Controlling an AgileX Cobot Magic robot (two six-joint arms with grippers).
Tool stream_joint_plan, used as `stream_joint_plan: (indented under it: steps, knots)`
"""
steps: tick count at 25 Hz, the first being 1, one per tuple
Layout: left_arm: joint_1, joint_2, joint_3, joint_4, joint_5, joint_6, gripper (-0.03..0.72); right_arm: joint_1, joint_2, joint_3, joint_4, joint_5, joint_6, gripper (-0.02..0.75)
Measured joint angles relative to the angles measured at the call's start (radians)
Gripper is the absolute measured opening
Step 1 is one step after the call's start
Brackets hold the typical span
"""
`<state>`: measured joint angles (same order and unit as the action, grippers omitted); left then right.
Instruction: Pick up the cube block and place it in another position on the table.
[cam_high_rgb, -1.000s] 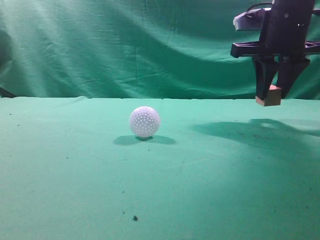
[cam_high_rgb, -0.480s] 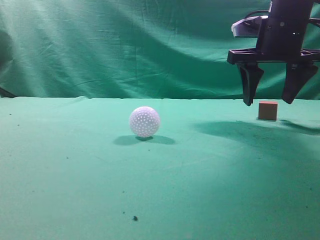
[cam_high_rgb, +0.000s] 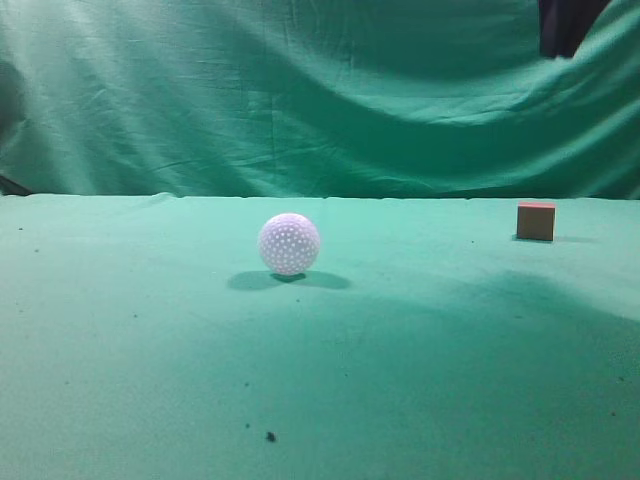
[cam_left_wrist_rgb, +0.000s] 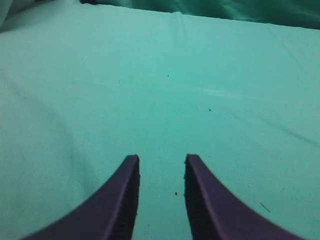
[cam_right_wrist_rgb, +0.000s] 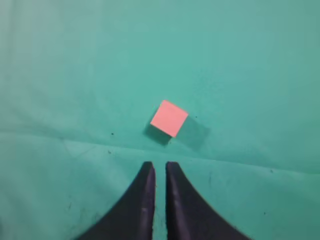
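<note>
Right hand (cam_right_wrist_rgb: 160, 167) has lifted clear since half a second ago, almost out of the exterior view; fingers now nearly pressed together, holding nothing. Left hand (cam_left_wrist_rgb: 161, 162) slightly spread, empty, idle over bare worktop (cam_high_rgb: 150, 380). White ball (cam_high_rgb: 289, 243) sits mid-worktop. Cube block (cam_high_rgb: 536, 221) rests far right, free-standing. Placement looks done; next is likely just retracting.

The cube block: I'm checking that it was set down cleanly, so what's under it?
The cube block rests flat on the green table; only cloth and its shadow show around its base. The patch directly underneath is covered.
</note>
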<state>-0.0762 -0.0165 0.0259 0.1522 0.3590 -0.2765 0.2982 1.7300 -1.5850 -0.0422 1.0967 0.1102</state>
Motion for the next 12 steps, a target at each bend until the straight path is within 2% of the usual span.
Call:
stream_joint_plan:
  steps: [7,12]
  knots:
    - [0.000,0.000,0.000,0.000,0.000,0.000,0.262,0.000,-0.284,0.030,0.002,0.072,0.000,0.000]
    - [0.000,0.000,0.000,0.000,0.000,0.000,0.262,0.000,-0.528,0.214,0.032,0.074,0.000,0.000]
